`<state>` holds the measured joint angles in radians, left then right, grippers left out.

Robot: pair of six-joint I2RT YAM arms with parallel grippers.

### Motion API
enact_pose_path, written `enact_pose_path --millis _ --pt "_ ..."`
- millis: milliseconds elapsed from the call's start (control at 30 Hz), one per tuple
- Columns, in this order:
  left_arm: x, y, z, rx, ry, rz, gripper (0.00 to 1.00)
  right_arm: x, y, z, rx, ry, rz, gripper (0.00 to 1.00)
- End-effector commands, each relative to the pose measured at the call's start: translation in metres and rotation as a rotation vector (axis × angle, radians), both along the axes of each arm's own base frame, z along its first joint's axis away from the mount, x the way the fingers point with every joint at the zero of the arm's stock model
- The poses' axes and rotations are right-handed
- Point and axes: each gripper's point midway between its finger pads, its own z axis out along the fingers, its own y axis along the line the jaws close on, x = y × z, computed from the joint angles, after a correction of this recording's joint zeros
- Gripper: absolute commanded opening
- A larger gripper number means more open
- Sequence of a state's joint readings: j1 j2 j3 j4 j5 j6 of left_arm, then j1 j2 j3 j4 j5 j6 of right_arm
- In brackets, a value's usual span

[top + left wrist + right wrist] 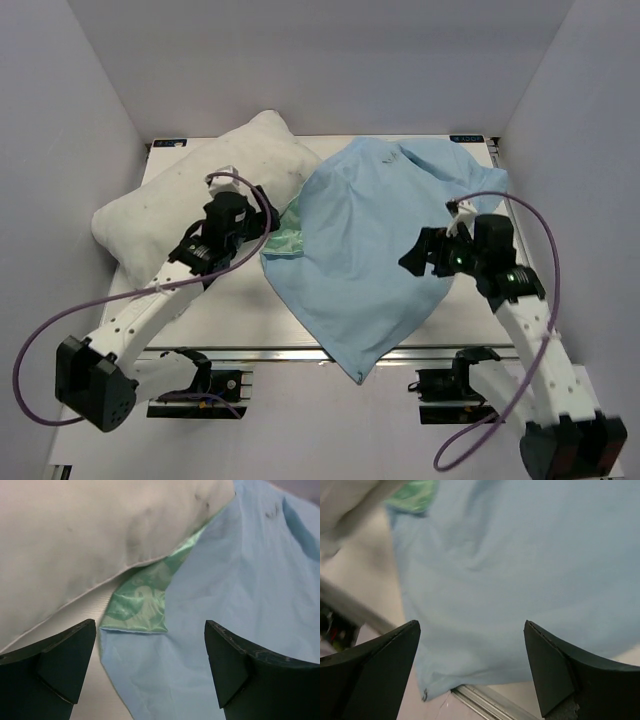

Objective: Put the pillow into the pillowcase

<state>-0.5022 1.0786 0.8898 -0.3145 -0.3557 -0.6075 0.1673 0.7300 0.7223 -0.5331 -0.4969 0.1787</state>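
The white pillow (190, 195) lies at the back left of the table. The pillowcase (375, 250) is spread light-blue side up over the middle and right, one corner hanging over the front edge. A folded flap of its teal patterned face (287, 238) shows next to the pillow. My left gripper (262, 232) is open just above that flap; the left wrist view shows the pillow (85, 535), teal flap (142, 602) and blue fabric (240, 580). My right gripper (412, 258) is open above the blue fabric (520, 560), holding nothing.
Grey walls close the table on the left, back and right. A metal rail (280, 352) runs along the front edge, also seen in the right wrist view (485, 702). Bare tabletop (230, 310) lies in front of the pillow.
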Motion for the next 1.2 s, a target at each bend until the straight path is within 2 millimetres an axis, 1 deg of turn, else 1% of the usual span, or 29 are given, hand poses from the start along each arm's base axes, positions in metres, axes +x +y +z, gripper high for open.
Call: enact_pose_path --millis 0,33,67,100,167,233,267,300,333,367,400,433,467,500,533,567,633,667,800,833,900,933,967,1000,1033,1067,1100,1133,1167 --pt "-0.007 -0.040 -0.019 -0.011 0.104 -0.198 0.98 0.068 -0.037 0.000 -0.110 0.039 -0.331 0.89" --pt "-0.005 -0.051 -0.036 -0.005 0.150 -0.228 0.98 0.078 -0.040 -0.002 -0.130 0.051 -0.357 0.89" --pt "-0.006 -0.062 -0.041 -0.014 0.169 -0.258 0.98 0.093 -0.045 0.011 -0.145 0.022 -0.391 0.89" --pt "-0.013 -0.081 -0.049 -0.018 0.193 -0.321 0.98 0.110 -0.054 -0.003 -0.203 0.060 -0.445 0.89" --pt "-0.018 -0.108 -0.070 0.000 0.244 -0.379 0.98 0.144 -0.074 -0.004 -0.302 0.069 -0.556 0.89" --pt "-0.018 -0.124 -0.093 0.020 0.293 -0.412 0.98 0.157 -0.090 -0.009 -0.349 0.140 -0.677 0.89" --pt "-0.017 -0.130 -0.099 0.027 0.308 -0.423 0.98 0.170 -0.092 -0.026 -0.392 0.177 -0.688 0.89" --pt "-0.011 -0.138 -0.096 0.026 0.302 -0.432 0.98 0.185 -0.095 -0.018 -0.408 0.152 -0.709 0.89" --pt "-0.009 -0.142 -0.102 0.038 0.319 -0.437 0.98 0.193 -0.097 -0.022 -0.434 0.157 -0.708 0.89" --pt "-0.006 -0.146 -0.118 0.064 0.352 -0.444 0.98 0.203 -0.100 -0.045 -0.483 0.201 -0.705 0.89" --pt "0.002 -0.152 -0.115 0.071 0.343 -0.445 0.98 0.216 -0.101 -0.041 -0.489 0.194 -0.711 0.89" --pt "0.005 -0.150 -0.123 0.104 0.356 -0.433 0.98 0.220 -0.103 -0.050 -0.508 0.222 -0.709 0.89" --pt "0.008 -0.148 -0.139 0.132 0.383 -0.417 0.98 0.225 -0.109 -0.075 -0.540 0.287 -0.709 0.89" --pt "0.010 -0.146 -0.145 0.146 0.397 -0.401 0.98 0.234 -0.111 -0.075 -0.537 0.289 -0.719 0.89" --pt "0.013 -0.145 -0.148 0.164 0.413 -0.386 0.98 0.237 -0.119 -0.085 -0.542 0.314 -0.733 0.89" --pt "0.014 -0.146 -0.153 0.171 0.427 -0.387 0.98 0.238 -0.119 -0.109 -0.555 0.376 -0.716 0.89" --pt "0.016 -0.148 -0.170 0.187 0.454 -0.388 0.98 0.242 -0.122 -0.121 -0.536 0.437 -0.709 0.89" --pt "0.016 -0.149 -0.174 0.187 0.465 -0.389 0.98 0.235 -0.119 -0.139 -0.541 0.506 -0.680 0.89" --pt "0.019 -0.155 -0.202 0.205 0.534 -0.384 0.98 0.216 -0.116 -0.163 -0.544 0.579 -0.662 0.88" --pt "0.023 -0.159 -0.202 0.205 0.527 -0.391 0.98 0.200 -0.116 -0.174 -0.553 0.617 -0.651 0.87" --pt "0.031 -0.165 -0.207 0.209 0.514 -0.403 0.98 0.183 -0.110 -0.178 -0.533 0.641 -0.625 0.83" --pt "0.033 -0.166 -0.222 0.239 0.533 -0.414 0.98 0.171 -0.108 -0.180 -0.524 0.664 -0.616 0.81" --pt "0.050 -0.177 -0.214 0.238 0.494 -0.428 0.98 0.144 -0.102 -0.187 -0.504 0.716 -0.585 0.78" --pt "0.059 -0.180 -0.216 0.262 0.484 -0.431 0.98 0.132 -0.098 -0.190 -0.481 0.729 -0.580 0.73" --pt "0.064 -0.181 -0.243 0.319 0.523 -0.455 0.98 0.116 -0.092 -0.192 -0.474 0.746 -0.563 0.71" --pt "0.073 -0.186 -0.249 0.340 0.530 -0.468 0.98 0.104 -0.086 -0.181 -0.455 0.721 -0.549 0.71" --pt "0.101 -0.206 -0.225 0.332 0.478 -0.475 0.98 0.063 -0.086 -0.196 -0.491 0.797 -0.538 0.71" --pt "0.126 -0.225 -0.228 0.348 0.453 -0.500 0.98 0.029 -0.081 -0.197 -0.523 0.809 -0.516 0.71" --pt "0.142 -0.238 -0.228 0.342 0.417 -0.514 0.98 0.013 -0.075 -0.196 -0.520 0.814 -0.496 0.71"
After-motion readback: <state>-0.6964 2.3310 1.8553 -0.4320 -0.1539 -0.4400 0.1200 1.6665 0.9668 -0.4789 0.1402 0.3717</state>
